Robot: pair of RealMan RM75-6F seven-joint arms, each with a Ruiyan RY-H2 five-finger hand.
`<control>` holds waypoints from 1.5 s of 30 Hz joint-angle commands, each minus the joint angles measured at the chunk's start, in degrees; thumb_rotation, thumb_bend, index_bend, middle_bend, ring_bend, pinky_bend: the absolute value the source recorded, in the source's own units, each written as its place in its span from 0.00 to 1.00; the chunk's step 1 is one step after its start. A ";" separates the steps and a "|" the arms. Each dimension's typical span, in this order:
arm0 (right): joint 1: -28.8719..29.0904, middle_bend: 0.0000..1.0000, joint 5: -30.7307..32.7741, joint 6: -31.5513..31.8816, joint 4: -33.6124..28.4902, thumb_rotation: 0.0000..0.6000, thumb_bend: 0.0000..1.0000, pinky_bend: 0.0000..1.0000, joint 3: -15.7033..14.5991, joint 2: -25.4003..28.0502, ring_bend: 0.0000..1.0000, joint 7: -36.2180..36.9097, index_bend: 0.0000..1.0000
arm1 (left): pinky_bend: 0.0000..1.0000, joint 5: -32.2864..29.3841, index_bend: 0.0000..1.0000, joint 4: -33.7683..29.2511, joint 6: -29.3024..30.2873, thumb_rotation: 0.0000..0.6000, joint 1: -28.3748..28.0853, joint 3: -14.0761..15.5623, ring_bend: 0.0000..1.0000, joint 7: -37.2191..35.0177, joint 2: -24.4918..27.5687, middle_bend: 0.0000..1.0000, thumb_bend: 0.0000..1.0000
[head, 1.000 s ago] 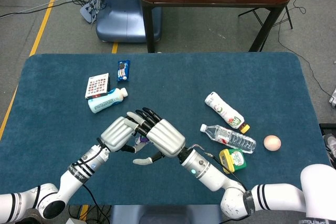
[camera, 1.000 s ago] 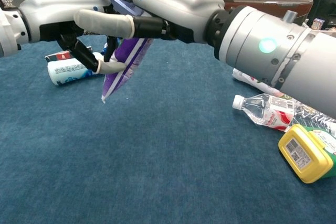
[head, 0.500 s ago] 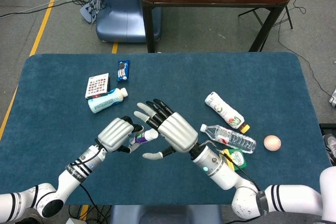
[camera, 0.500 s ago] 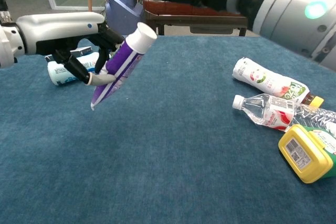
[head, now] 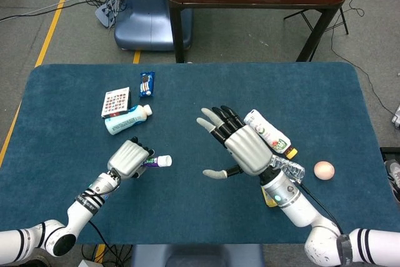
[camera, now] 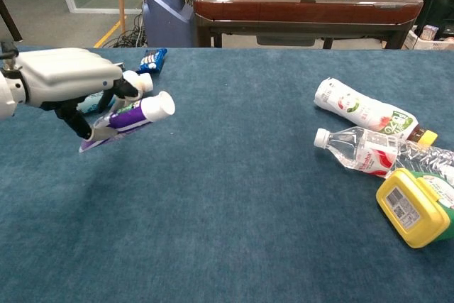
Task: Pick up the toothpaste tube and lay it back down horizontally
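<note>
Right hand (head: 245,148) has withdrawn, fingers spread; left hand (camera: 67,76) holds one toothpaste tube (camera: 131,115).

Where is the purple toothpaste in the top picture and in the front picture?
Head view: the toothpaste tube is low on the left, held in the left hand, white cap pointing right.
Chest view: the toothpaste tube is left of centre, under the left hand, cap toward the middle.
Shared landmark: the pale blue bottle lying just beyond it, partly hidden behind the hand in the chest view.
</note>
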 commanded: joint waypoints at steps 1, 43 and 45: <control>-1.06 0.00 -0.47 0.69 -0.14 0.00 0.00 0.00 -0.69 1.08 0.00 0.71 0.00 | 0.28 -6.16 0.54 2.74 0.84 1.00 -0.11 1.22 0.48 7.66 -2.87 0.70 0.47; -29.24 0.00 1.96 17.34 12.18 0.60 0.00 0.00 -12.80 9.52 0.00 10.01 0.00 | 0.32 8.82 0.27 3.10 38.94 1.00 28.70 3.40 0.35 -21.37 0.42 0.41 0.36; -30.57 0.00 1.92 18.27 12.52 0.60 0.00 0.00 -13.07 9.05 0.00 10.28 0.00 | 0.32 9.86 0.28 2.35 39.41 1.00 29.65 3.99 0.35 -20.26 0.56 0.41 0.36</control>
